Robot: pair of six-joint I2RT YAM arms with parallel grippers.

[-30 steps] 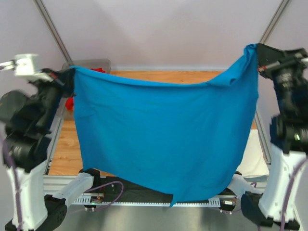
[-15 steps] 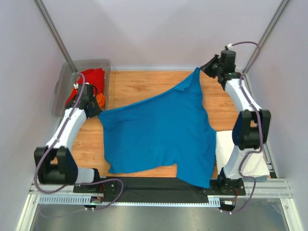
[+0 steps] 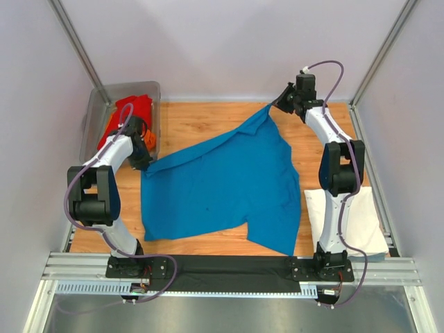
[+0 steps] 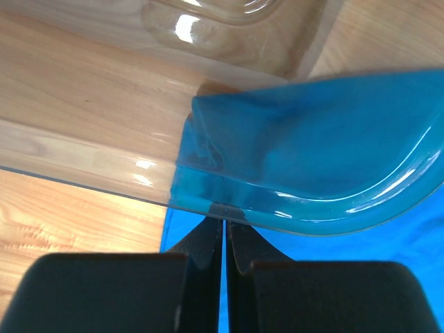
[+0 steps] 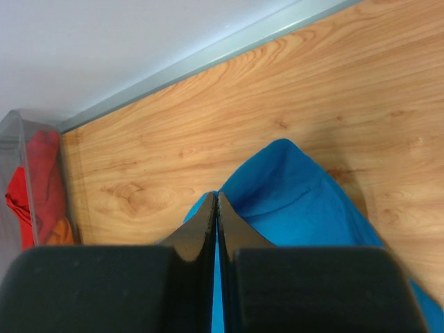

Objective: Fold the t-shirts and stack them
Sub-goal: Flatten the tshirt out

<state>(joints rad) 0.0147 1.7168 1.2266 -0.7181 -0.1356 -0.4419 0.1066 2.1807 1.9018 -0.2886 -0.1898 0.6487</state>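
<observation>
Currently left hand [image 3: 143, 162] at 9 o'clock and right hand [image 3: 273, 106] at 1 o'clock each pinch the blue t-shirt [image 3: 222, 184]; we should draw it taut, flat on the counter [image 3: 201, 123].

The grey see-through plastic tub [image 3: 96, 104] is sitting at the far-left corner of the wooden table [image 3: 201, 125]. A black mat [image 3: 229, 267] is lying along the near edge, bordering an aluminium rail [image 3: 208, 290]. A metal pole [image 3: 76, 45] is slanting upward against the pale wall [image 3: 229, 48].

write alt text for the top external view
A blue t-shirt lies spread on the wooden table, pinched at opposite edges by the left gripper and right gripper. A white t-shirt sits at right; a tub at back left holds red cloth.
</observation>
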